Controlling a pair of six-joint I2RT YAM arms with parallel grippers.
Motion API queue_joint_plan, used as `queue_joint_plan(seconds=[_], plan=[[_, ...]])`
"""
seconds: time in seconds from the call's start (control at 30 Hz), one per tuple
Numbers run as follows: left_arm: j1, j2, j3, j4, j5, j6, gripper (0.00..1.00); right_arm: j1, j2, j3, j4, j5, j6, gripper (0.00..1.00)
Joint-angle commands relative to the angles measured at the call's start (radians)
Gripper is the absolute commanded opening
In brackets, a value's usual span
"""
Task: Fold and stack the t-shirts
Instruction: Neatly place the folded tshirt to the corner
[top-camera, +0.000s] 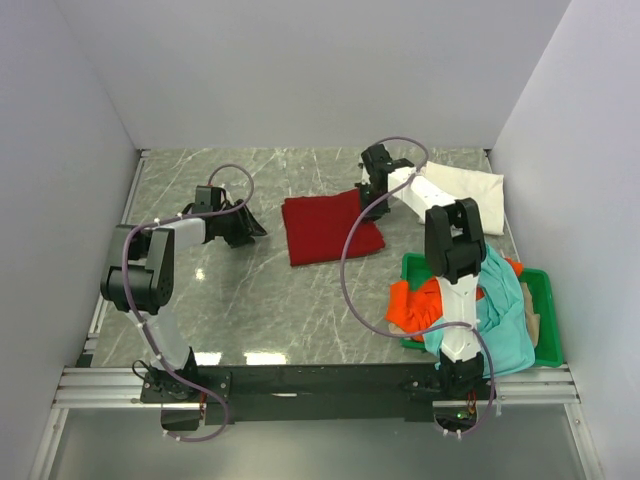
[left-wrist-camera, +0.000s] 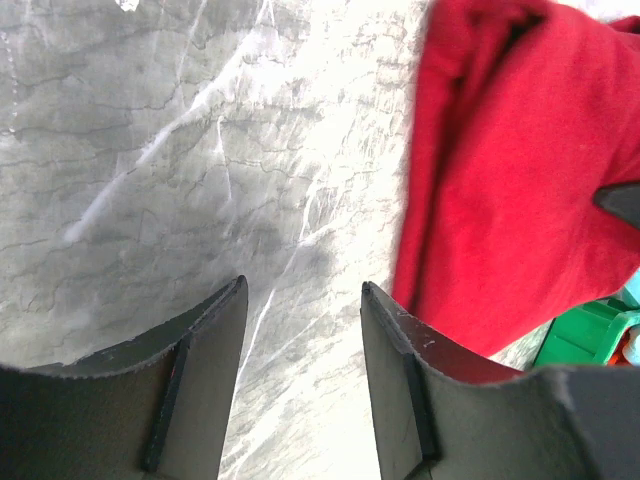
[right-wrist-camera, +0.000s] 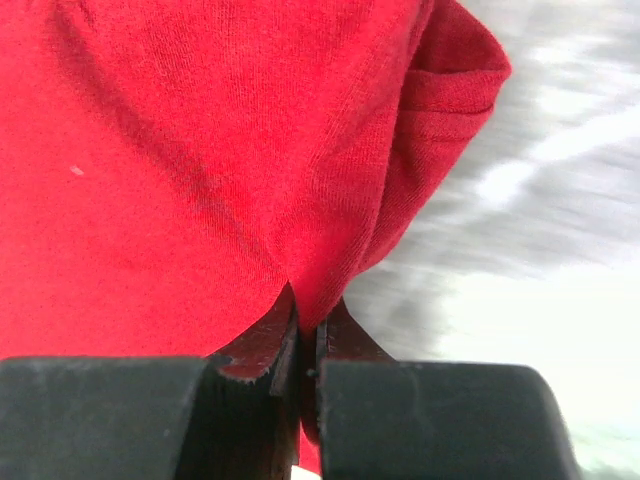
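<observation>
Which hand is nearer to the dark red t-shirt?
Right. The right hand is shut on the dark red t-shirt at its right edge. The left hand is open, apart from the shirt, off its left side.

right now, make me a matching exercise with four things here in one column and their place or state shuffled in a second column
Things:
1. dark red t-shirt
2. white t-shirt
3. teal t-shirt
4. left pincer

Place or state:
a. draped over the green tray
b. open, above bare table
c. lying at the table's far right
d. edge pinched in the right pincer

Pairs: 1-d, 2-c, 3-a, 4-b
</observation>
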Motion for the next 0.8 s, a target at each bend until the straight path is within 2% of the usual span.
queue_joint_plan(seconds=[0.0, 0.13, 0.47, 0.77], plan=[[-0.001, -0.045, 0.007, -0.023, -0.013, 0.015, 0.55, -0.028, -0.048, 0.062, -0.125, 0.263, -0.107, 0.0], [-0.001, -0.05, -0.016, -0.015, -0.012, 0.017, 0.55, -0.045, -0.063, 0.07, -0.164, 0.392, -0.149, 0.0], [-0.001, -0.065, -0.052, -0.007, -0.01, 0.012, 0.55, -0.108, -0.097, 0.123, -0.17, 0.547, -0.195, 0.0], [-0.001, -0.071, -0.085, 0.013, -0.015, 0.004, 0.55, -0.146, -0.082, 0.261, -0.159, 0.601, -0.252, 0.0]])
